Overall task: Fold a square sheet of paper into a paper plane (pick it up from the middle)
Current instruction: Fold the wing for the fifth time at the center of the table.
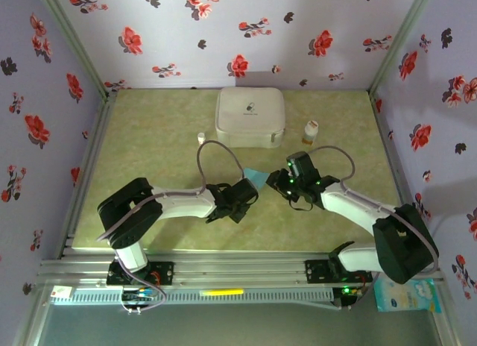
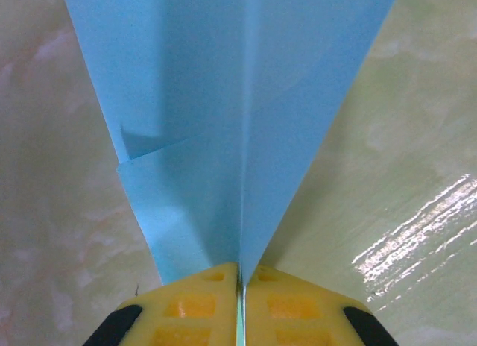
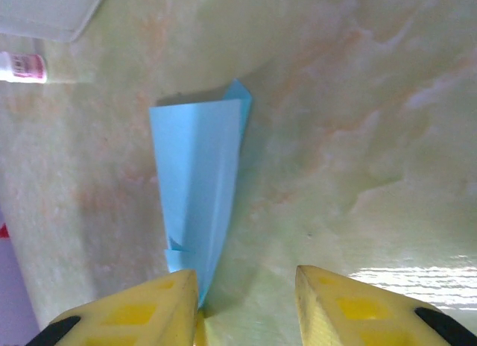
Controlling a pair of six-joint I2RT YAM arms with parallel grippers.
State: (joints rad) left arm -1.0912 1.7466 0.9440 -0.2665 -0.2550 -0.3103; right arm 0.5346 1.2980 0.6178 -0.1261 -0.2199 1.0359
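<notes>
Just in front of the white rounded case point(image 1: 250, 116), on its side toward the arm bases and apart from it, the paper plane point(image 1: 257, 176) sits between the two grippers. The left gripper point(image 2: 240, 286) is pinched tight on the plane's narrow end, along the centre crease, with the blue paper between its yellow fingers point(image 2: 197, 309). The right gripper point(image 3: 246, 301) stands partly spread and holds nothing; the plane's narrow end lies just beside one finger. The case is closed, so its contents are hidden. A small capped bottle point(image 1: 311, 131) stands beside the case's right front corner; I cannot tell what is in it.
</notes>
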